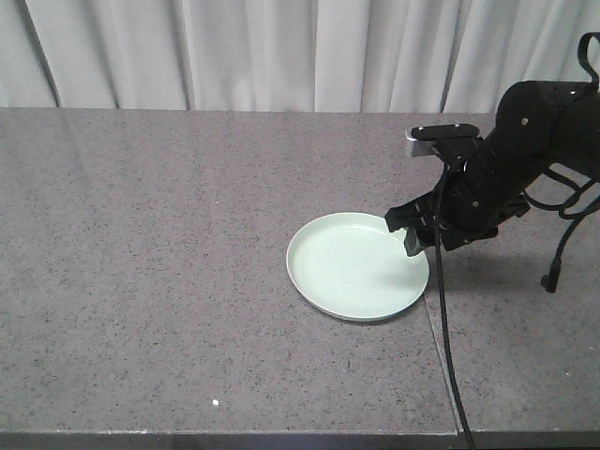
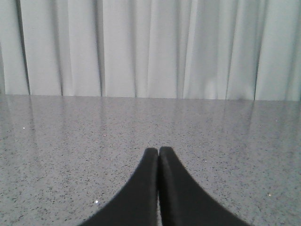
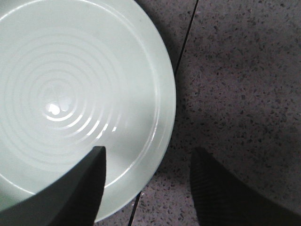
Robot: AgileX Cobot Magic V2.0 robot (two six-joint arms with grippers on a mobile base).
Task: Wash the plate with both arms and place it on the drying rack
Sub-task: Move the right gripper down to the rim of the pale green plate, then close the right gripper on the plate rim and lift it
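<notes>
The pale mint-green plate (image 1: 354, 267) lies flat on the speckled grey counter, right of centre. My right arm (image 1: 525, 131) reaches in from the right, and its gripper (image 1: 413, 240) hangs open over the plate's right rim. In the right wrist view one finger (image 3: 87, 188) is over the plate (image 3: 80, 89) and the other finger (image 3: 211, 188) is over bare counter, so the open right gripper (image 3: 148, 153) straddles the rim without touching it. My left gripper (image 2: 158, 150) is shut on nothing, well above bare counter, and does not show in the front view. The drying rack is out of view.
A dark seam (image 3: 186, 42) between counter slabs passes under the plate's right edge. White curtains (image 1: 281, 47) hang behind the counter. The counter's front edge (image 1: 234, 434) is near the bottom. A black cable (image 1: 560, 246) dangles by the right arm.
</notes>
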